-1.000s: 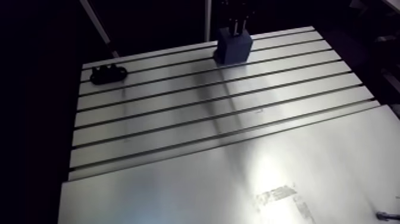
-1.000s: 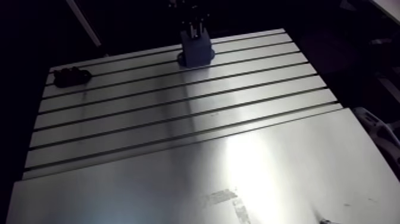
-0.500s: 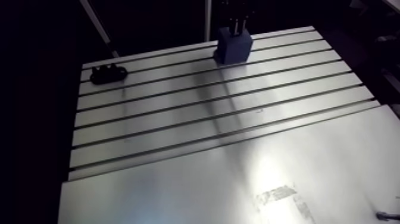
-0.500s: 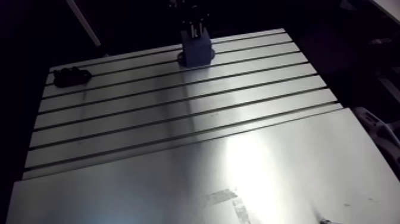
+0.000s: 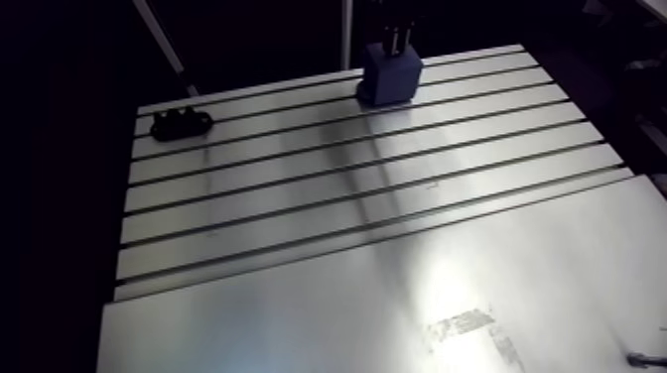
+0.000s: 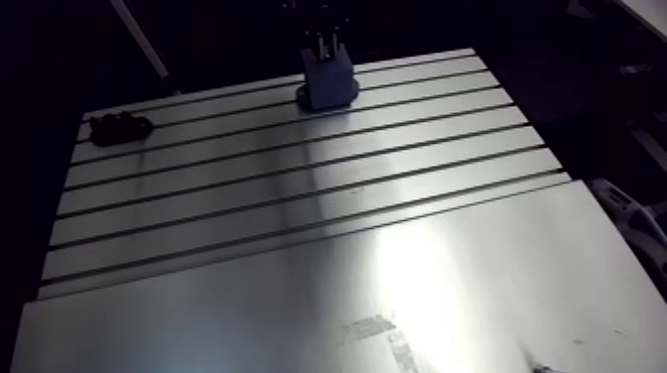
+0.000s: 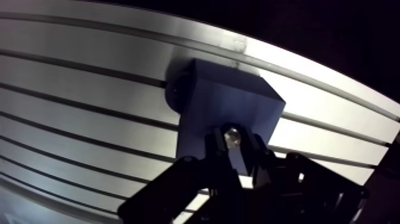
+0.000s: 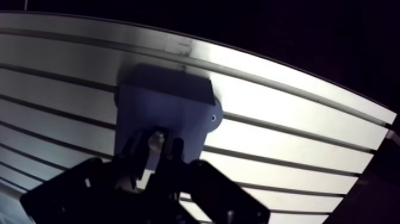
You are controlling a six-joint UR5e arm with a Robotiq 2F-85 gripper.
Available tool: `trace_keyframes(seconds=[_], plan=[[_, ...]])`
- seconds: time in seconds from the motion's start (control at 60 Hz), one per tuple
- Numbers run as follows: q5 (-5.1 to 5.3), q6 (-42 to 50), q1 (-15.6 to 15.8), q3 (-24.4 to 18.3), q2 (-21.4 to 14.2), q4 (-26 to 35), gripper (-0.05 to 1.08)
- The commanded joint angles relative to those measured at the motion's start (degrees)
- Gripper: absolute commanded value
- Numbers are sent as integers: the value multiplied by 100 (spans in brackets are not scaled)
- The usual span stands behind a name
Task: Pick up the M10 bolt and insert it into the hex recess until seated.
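Pretty much all dark around the table (image 5: 298,198). Its far half is slotted, a smooth plate (image 5: 278,322) sits up front, and there's a bright glare patch (image 5: 452,283) on that plate.

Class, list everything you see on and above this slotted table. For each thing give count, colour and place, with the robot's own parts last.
table: one, silver-grey with dark slots, under everything.
block: one, blue, near the table's far edge, under the hand.
small part: one, black, by the far edge, well apart from the block.
bolt: one, silvery, pinched between the hand's fingers, over the block's top.
hand: one, black, shut on the bolt.
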Motion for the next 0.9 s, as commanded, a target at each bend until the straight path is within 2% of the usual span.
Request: trace_keyframes(seconds=[0.017, 0.55, 0.9], plan=[[5, -242, 0, -1, 3, 43, 77], [39, -1689, 26, 71, -66, 109, 77], [23, -2172, 26, 80, -67, 82, 77]])
